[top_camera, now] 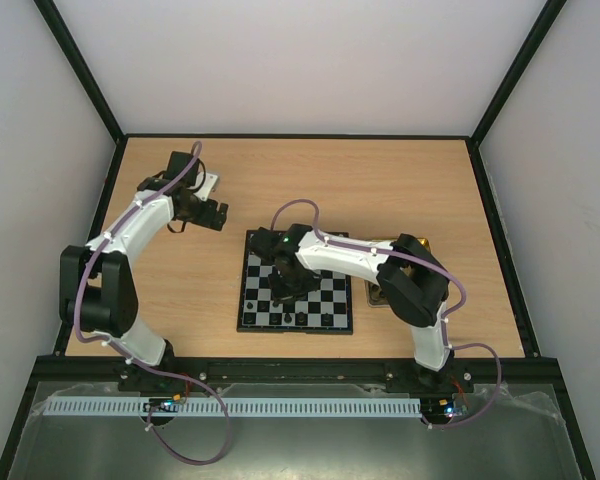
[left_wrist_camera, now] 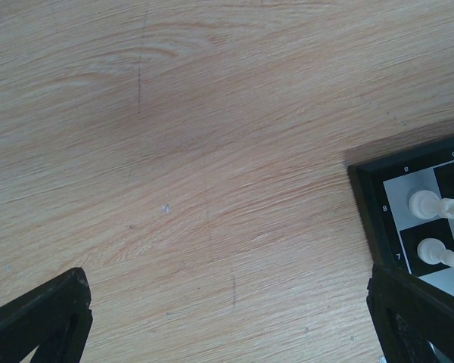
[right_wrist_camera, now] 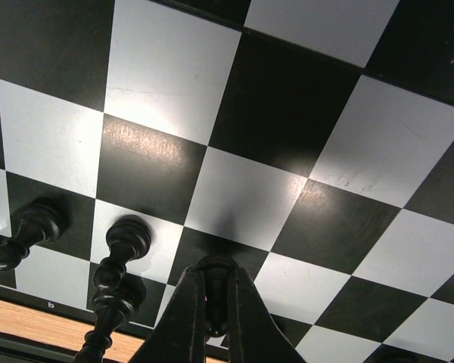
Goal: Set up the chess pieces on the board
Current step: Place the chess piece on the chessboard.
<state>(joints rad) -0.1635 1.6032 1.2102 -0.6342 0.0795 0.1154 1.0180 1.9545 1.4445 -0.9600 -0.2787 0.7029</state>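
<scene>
Chess pieces [right_wrist_camera: 125, 242] stand on the board [top_camera: 295, 290] at lower left of the right wrist view; the right tool [right_wrist_camera: 216, 295] is clamped on one black piece [right_wrist_camera: 216, 266], upright, probably to seat it squarely. The left tool [left_wrist_camera: 227, 310] hangs spread apart over the worktop [left_wrist_camera: 174, 151], out of the way

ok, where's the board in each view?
Top external: board at table centre, partly under the right arm.
Left wrist: only its corner, at the right edge.
Right wrist: fills nearly the whole frame, beneath the right gripper, shut on a black chess piece.
Shared landmark: the light wood table bordering the board.
</scene>
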